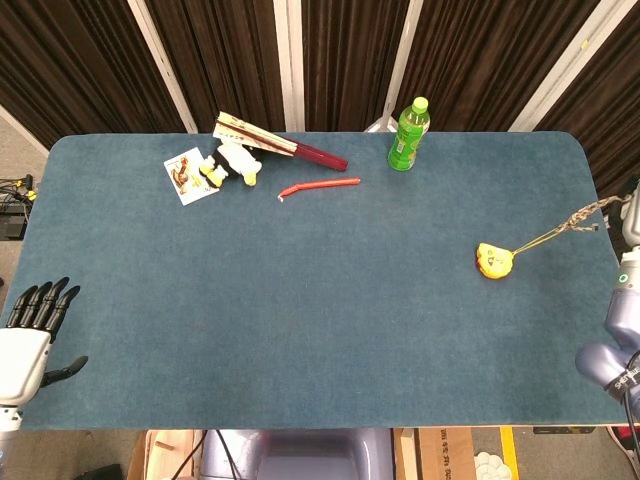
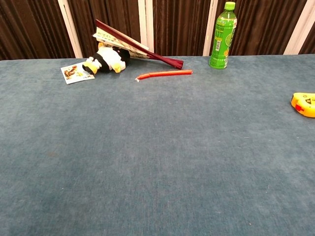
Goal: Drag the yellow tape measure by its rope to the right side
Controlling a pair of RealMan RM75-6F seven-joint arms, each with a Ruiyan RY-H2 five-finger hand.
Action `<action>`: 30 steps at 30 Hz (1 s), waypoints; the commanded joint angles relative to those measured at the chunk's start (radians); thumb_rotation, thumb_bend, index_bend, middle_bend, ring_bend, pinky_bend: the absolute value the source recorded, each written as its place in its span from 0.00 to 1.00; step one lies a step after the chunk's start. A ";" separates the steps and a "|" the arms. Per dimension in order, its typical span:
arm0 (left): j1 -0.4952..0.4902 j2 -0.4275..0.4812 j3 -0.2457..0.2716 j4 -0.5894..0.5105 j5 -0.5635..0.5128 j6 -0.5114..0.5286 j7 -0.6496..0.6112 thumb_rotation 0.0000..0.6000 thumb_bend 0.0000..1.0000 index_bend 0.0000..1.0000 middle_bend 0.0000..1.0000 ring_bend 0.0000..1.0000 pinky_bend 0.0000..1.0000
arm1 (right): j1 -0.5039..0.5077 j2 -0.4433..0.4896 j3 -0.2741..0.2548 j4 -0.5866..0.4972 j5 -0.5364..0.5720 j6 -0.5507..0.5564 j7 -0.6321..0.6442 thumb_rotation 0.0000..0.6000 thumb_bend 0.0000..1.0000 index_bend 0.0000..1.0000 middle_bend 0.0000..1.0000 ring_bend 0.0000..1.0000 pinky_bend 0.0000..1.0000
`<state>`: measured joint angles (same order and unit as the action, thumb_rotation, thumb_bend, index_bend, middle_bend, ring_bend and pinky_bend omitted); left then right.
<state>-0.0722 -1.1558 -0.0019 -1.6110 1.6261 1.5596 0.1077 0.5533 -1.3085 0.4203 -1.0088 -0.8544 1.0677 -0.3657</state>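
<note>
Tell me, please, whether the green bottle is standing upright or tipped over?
Upright: the green bottle stands on its base at the table's far edge, cap on top.

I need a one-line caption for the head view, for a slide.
Yellow tape measure lies near the table's right edge, its rope stretched toward the right hand beyond the edge.

**Clutter along your table's far edge**

You've got a green bottle (image 1: 407, 135) standing upright near the far edge of the blue table (image 1: 300, 300). Left of it there's a red stick (image 1: 318, 186) lying flat. Further left, a folded fan (image 1: 278, 146) leans over a small plush toy (image 1: 232, 163), with a picture card (image 1: 187, 175) just beside the toy. Dark curtains (image 1: 350, 50) hang behind.
</note>
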 commanded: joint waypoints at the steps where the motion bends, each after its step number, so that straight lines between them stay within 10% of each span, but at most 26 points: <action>1: 0.000 0.000 0.000 0.000 0.001 0.001 0.001 1.00 0.00 0.00 0.00 0.00 0.00 | -0.009 -0.006 -0.017 -0.009 0.004 -0.011 -0.012 1.00 0.47 0.30 0.12 0.02 0.06; 6: 0.001 0.000 0.000 0.000 0.002 0.003 0.000 1.00 0.00 0.00 0.00 0.00 0.00 | -0.014 -0.005 -0.031 -0.041 0.014 -0.018 -0.032 1.00 0.47 0.00 0.01 0.00 0.06; 19: 0.004 0.004 0.002 0.003 0.007 0.009 -0.007 1.00 0.00 0.00 0.00 0.00 0.00 | -0.097 0.076 -0.068 -0.306 -0.064 0.057 0.057 1.00 0.43 0.00 0.00 0.00 0.05; 30: 0.010 0.006 0.008 0.010 0.026 0.026 -0.012 1.00 0.00 0.00 0.00 0.00 0.00 | -0.353 0.235 -0.254 -0.703 -0.426 0.304 0.312 1.00 0.43 0.00 0.00 0.00 0.01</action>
<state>-0.0632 -1.1496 0.0060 -1.6020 1.6511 1.5844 0.0954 0.2949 -1.1365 0.2539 -1.6144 -1.1412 1.2743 -0.1311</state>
